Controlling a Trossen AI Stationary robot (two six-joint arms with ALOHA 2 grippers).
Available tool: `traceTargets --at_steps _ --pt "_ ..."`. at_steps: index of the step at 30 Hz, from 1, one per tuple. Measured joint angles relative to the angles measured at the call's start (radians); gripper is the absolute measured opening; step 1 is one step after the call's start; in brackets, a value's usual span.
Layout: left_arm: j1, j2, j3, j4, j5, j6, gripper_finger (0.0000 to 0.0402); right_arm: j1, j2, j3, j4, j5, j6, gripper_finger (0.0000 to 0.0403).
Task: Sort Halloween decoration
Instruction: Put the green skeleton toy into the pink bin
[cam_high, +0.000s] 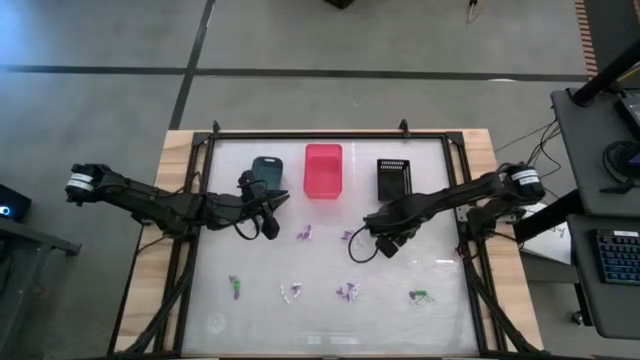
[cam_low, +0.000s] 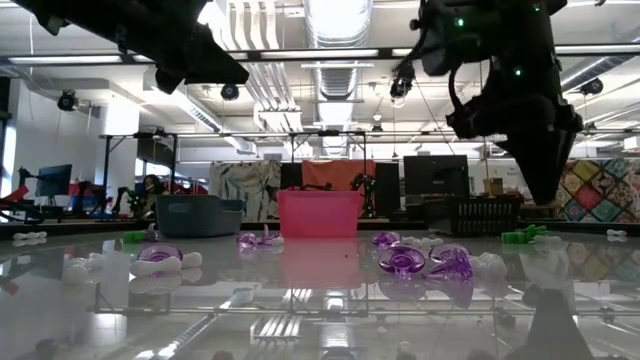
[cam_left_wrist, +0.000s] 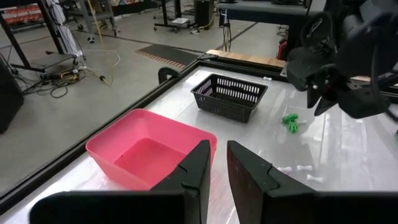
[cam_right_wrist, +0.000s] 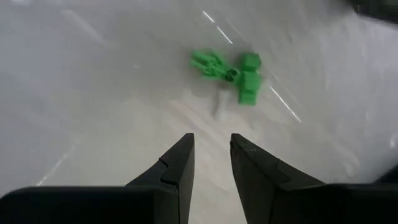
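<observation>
high view: left gripper (cam_high: 272, 214) sits just in front of the blue-grey bin (cam_high: 266, 171); right gripper (cam_high: 383, 243) is near centre, by purple trinkets (cam_high: 346, 236). more trinkets (cam_high: 348, 292) lie scattered along the front of the table.
low view: purple trinkets (cam_low: 420, 262) lie before the pink bin (cam_low: 320, 213).
left wrist view: fingers (cam_left_wrist: 196, 169) narrowly apart, nothing between them.
right wrist view: fingers (cam_right_wrist: 177, 167) slightly spread, empty; green trinket (cam_right_wrist: 229, 75) lies ahead.

Small purple trinkets (cam_high: 304, 233) lie mid-table; more purple (cam_high: 347, 292), white (cam_high: 291, 292) and green (cam_high: 420, 296) ones lie scattered along the near side.
</observation>
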Motion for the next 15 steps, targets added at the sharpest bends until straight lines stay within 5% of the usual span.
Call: traceTargets --at_steps 2,8,15 --pt "0.000 0.000 0.000 0.003 0.000 0.000 0.0037 -0.001 -0.014 0.000 0.039 -0.048 -0.010 0.0080" --pt "0.000 0.000 0.000 0.006 0.000 0.000 0.0037 0.013 -0.033 0.000 0.196 0.084 -0.063 0.0020" --pt "0.000 0.000 -0.001 0.006 0.000 0.000 0.0037 -0.023 -0.030 -0.001 0.050 0.094 0.019 0.0069"
